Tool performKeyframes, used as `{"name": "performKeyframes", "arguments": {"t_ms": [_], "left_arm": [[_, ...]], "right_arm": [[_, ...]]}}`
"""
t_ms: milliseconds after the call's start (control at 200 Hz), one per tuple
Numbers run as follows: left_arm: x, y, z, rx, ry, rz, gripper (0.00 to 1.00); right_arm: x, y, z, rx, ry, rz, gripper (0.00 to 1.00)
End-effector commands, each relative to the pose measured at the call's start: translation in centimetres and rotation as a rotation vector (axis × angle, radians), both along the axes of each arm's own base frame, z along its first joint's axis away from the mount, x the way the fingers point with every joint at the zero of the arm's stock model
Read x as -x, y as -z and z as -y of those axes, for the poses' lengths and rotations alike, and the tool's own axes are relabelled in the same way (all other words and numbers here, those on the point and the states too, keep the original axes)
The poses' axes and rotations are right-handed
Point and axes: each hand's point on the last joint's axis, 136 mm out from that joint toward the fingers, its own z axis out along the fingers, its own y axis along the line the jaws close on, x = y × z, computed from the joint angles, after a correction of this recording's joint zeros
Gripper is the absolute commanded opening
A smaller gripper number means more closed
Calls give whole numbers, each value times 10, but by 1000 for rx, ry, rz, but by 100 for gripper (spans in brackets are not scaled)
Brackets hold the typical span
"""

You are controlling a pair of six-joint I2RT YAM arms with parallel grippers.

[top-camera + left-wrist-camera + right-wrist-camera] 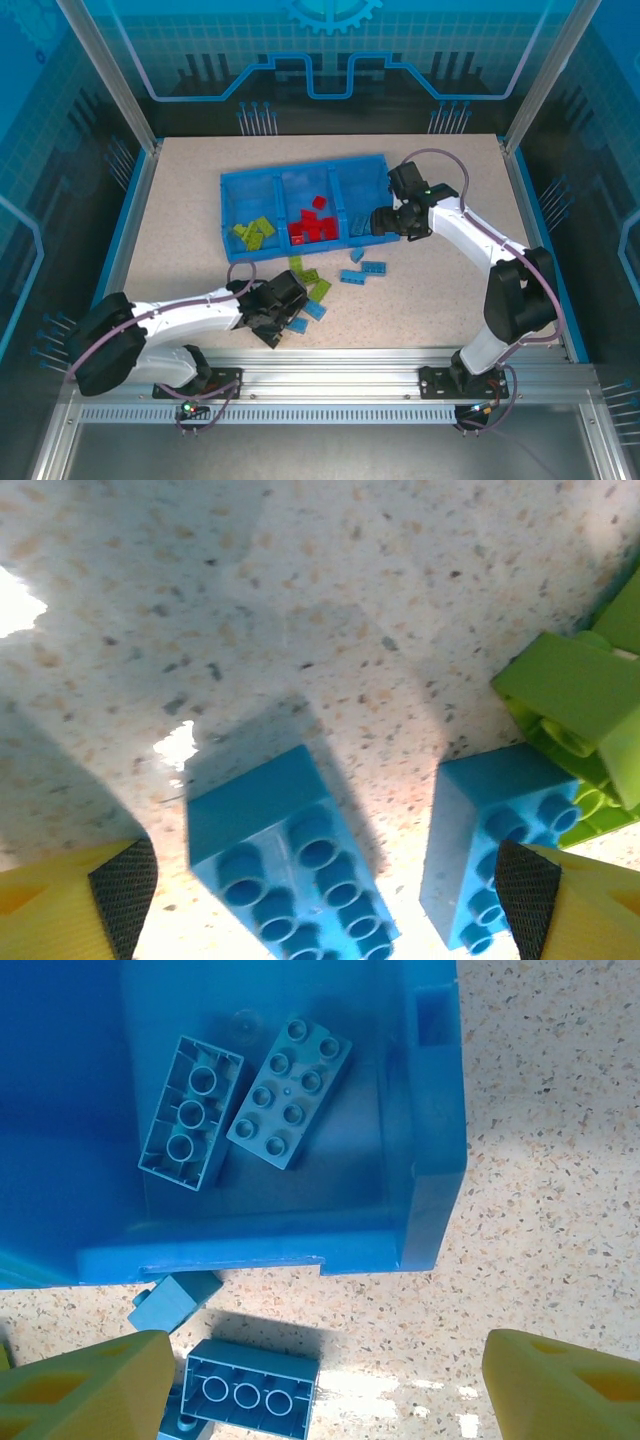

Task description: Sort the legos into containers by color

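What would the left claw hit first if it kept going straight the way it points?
Probably the light-blue brick lying between the open fingers of the left claw, with the table just beneath; depth is hard to judge.

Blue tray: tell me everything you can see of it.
The tray is shallow bright-blue plastic with three side-by-side compartments. It lies flat, slightly skewed, on the speckled table. Left compartment holds lime green bricks, middle red bricks, right two light blue bricks, one studs down. The right gripper hovers by its near right corner.
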Motion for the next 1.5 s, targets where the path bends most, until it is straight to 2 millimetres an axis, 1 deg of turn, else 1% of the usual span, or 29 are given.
{"name": "performKeyframes", "arguments": {"t_ms": [0, 190, 365, 515, 765, 970, 1110, 1326, 1391, 1496], "left_arm": [[12, 0, -20, -57, -21, -20, 93], [21, 3, -24, -59, -34, -34, 93], [22, 14, -21, -43, -43, -47, 92], [17, 15, -19, -43, -49, -30, 89], [12, 19, -10, -37, -47, -38, 88], [4, 21, -2, -34, -47, -43, 88], [2, 21, 0, -19, -56, -55, 87], [-3, 14, 4, 2, -69, -63, 84], [-3, 14, 5, 1, -66, -73, 83], [-1, 18, 5, -6, -71, -93, 79]], "right_arm": [[2, -3, 3, -22, 19, 8, 82], [5, 0, 3, -29, 25, 2, 82], [5, -1, 4, -22, 25, 3, 82], [5, -1, 5, -15, 22, 1, 82], [10, 9, 7, -10, 33, -24, 83], [12, 13, 8, -8, 40, -29, 83], [15, 15, 10, -3, 42, -34, 83], [15, 19, 8, -18, 48, -39, 83], [16, 21, 8, -19, 48, -40, 83], [17, 22, 8, -17, 49, -43, 83]]}}
